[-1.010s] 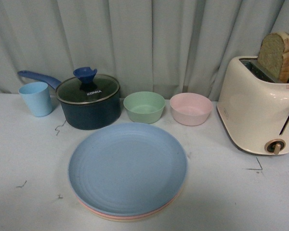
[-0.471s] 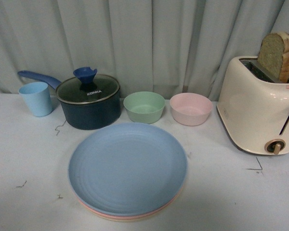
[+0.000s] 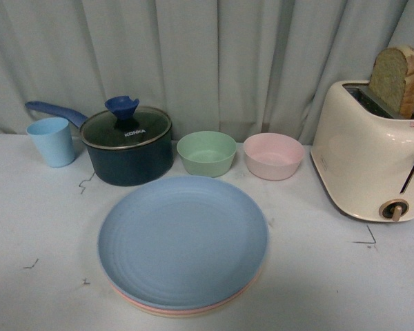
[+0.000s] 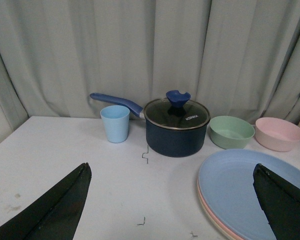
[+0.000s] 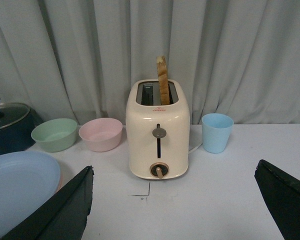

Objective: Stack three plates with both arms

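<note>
Front view shows the three plates stacked on the tabletop (image 3: pixel 41 227), near its front edge: the blue plate (image 3: pixel 183 240) on top, with the rims of the pink plate (image 3: pixel 134 301) and the cream plate (image 3: pixel 167 314) showing beneath it at the near edge. Behind the stack stand a cup (image 3: pixel 51 141), a lidded pot (image 3: pixel 127 145), a green bowl (image 3: pixel 206 153) and a pink bowl (image 3: pixel 273 156), all apart from the plates. A toaster (image 3: pixel 370 153) with a bread slice (image 3: pixel 396 79) upright in its slot sits to the right. Neither arm appears in this view. Each wrist view shows its own tool, left (image 4: pixel 172 202) and right (image 5: pixel 174 202), with fingers spread wide and nothing between them, above the tabletop.
</note>
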